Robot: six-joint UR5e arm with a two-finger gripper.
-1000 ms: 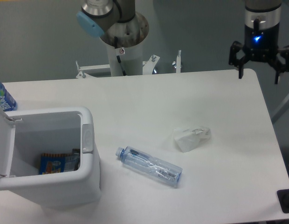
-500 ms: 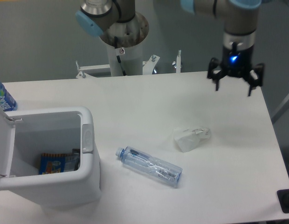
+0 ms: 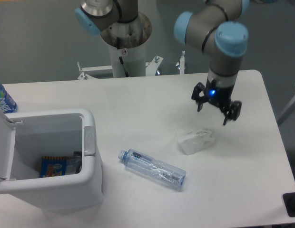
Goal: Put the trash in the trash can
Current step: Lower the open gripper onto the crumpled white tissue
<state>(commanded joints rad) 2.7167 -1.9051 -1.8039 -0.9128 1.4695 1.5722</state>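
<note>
A crumpled white paper wad lies on the table right of centre. A crushed clear plastic bottle with a pale blue cap lies on its side just left and in front of the wad. The white trash can stands at the front left with its lid flipped open to the left. My gripper hangs open above the table, slightly behind and to the right of the wad, with nothing between its fingers.
A blue-orange snack wrapper lies inside the can. A bottle with a blue-and-white label stands at the left edge behind the can. The arm's base column rises behind the table. A black object sits at the front right corner.
The gripper has come down and to the left from beyond the table's far right corner to well above the table, behind and to the right of the paper wad, still open. The trash has not moved.
</note>
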